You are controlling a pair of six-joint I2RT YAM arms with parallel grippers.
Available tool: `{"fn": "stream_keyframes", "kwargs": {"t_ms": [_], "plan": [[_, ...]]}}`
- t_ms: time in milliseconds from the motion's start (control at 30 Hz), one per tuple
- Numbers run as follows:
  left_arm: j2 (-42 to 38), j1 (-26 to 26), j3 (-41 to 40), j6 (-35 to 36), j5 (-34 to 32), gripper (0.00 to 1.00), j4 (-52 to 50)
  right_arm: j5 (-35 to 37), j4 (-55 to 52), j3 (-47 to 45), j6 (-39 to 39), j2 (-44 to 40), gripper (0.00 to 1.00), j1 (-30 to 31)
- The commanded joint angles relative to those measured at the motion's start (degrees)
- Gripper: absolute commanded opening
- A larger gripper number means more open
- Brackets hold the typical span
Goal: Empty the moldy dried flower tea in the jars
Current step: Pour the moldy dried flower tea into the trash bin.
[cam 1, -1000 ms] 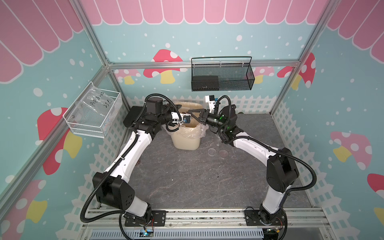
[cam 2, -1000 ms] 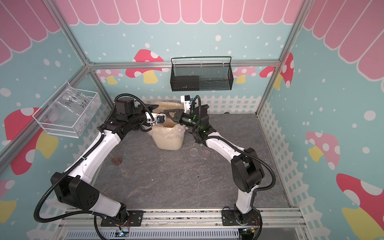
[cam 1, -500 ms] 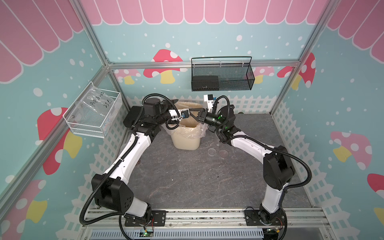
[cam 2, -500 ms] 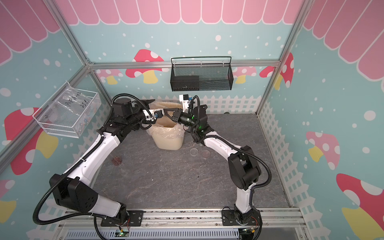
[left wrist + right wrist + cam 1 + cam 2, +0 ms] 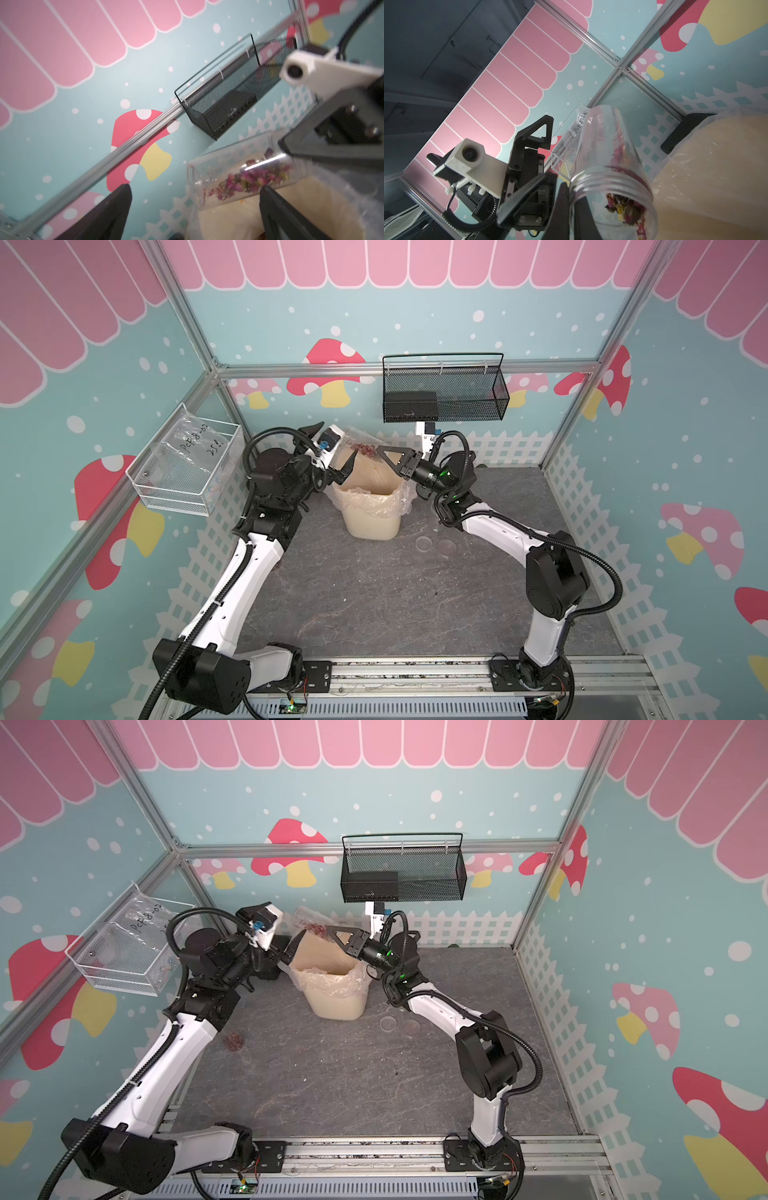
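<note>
- Right hand (image 5: 381, 451) pinches the jar (image 5: 239, 176) by its rim, tilted so the tea (image 5: 249, 180) slides toward the waste bin (image 5: 370, 526).
- Left hand (image 5: 196, 187) is spread wide, off the jar.

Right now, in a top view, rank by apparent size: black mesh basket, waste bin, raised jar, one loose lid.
1. black mesh basket
2. waste bin
3. jar, partly hidden
4. lid
Basket hangs higher, maybe nearer the camera: lead unsure.

Left claw (image 5: 338, 440) spread wide, right claw (image 5: 380, 450) clamped, both arms raised.
</note>
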Motion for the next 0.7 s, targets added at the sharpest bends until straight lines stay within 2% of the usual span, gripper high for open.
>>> {"fn": "stream_keyframes", "kwargs": {"t_ms": [0, 67, 100, 167, 300, 500, 667], "plan": [[-3.14, 0.15, -3.26, -33.00, -7.47, 0.99, 1.31, 0.58, 5.22, -0.87, 2.48, 1.50, 0.00, 0.06], [-4.05, 0.23, -3.67, -46.20, -12.67, 0.99, -3.77, 0.58, 5.66, -1.32, 2.70, 1.61, 0.00, 0.11], [-3.88, 0.39, -3.08, -51.97, -13.26, 0.99, -7.05, 0.58, 5.72, -1.41, 2.70, 1.62, 0.00, 0.08], [-2.90, 0.59, -1.50, -60.96, -11.55, 0.99, -11.81, 0.50, 5.84, -1.54, 2.70, 1.70, 0.00, 0.06], [0.56, 0.59, 0.49, -76.68, -5.09, 0.99, -13.55, 0.65, 6.22, -1.79, 2.85, 1.70, 0.00, 0.10], [5.55, 0.68, 2.46, -86.81, -1.43, 0.99, -12.07, 0.08, 8.29, -1.33, 5.14, 4.06, 0.00, 0.29], [8.45, 0.68, 2.02, -93.01, 0.92, 0.99, -5.59, -0.20, 8.21, -1.19, 5.16, 4.61, 0.00, 0.82]]}}
